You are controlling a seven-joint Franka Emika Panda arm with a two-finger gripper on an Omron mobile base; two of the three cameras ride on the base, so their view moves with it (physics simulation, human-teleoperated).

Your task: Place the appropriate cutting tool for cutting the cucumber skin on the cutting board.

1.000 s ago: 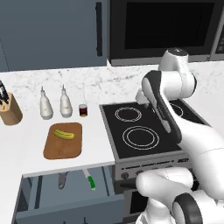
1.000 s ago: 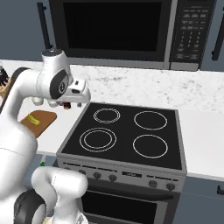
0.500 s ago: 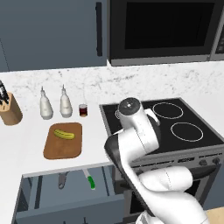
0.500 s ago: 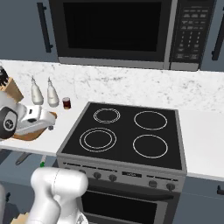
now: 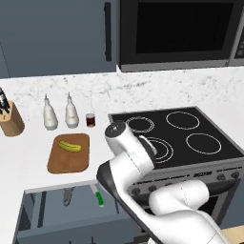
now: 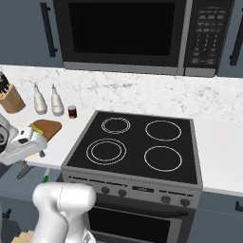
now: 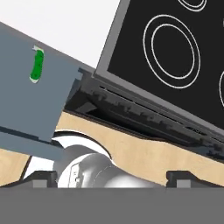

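- Swinging on from half a second ago, your arm has carried the tool [image 6: 42, 153] lower and further over the surface's front edge, out beyond the stove's left side; the things on the surface have not shifted.
- From the right base view you see the tool hanging just in front of the surface [image 5: 28, 152] edge, near the cutting board [image 5: 69, 153], touching nothing.
- From the hand view its two dark fingertips [image 7: 41, 179] stand well apart at the bottom, so the tool is wide open with nothing between them.
- That same view looks down past the stove [image 7: 175, 57] front to the open drawer [image 7: 30, 100], where the green-handled knife [image 7: 37, 65] lies.
- Your peeler [image 5: 68, 195] lies in the drawer in the left base view, a dull grey shape left of the green-handled knife and well apart from the tool.
- The cucumber [image 5: 69, 146] lies on the upper part of the cutting board, slanted, with most of the wood bare around it.
- Behind the board stand two white bottles [image 5: 59, 113] side by side and a small dark jar [image 5: 90, 120] just to their right.
- The knife block [image 5: 10, 120] sits at the far left of the surface, black handles sticking up from it.
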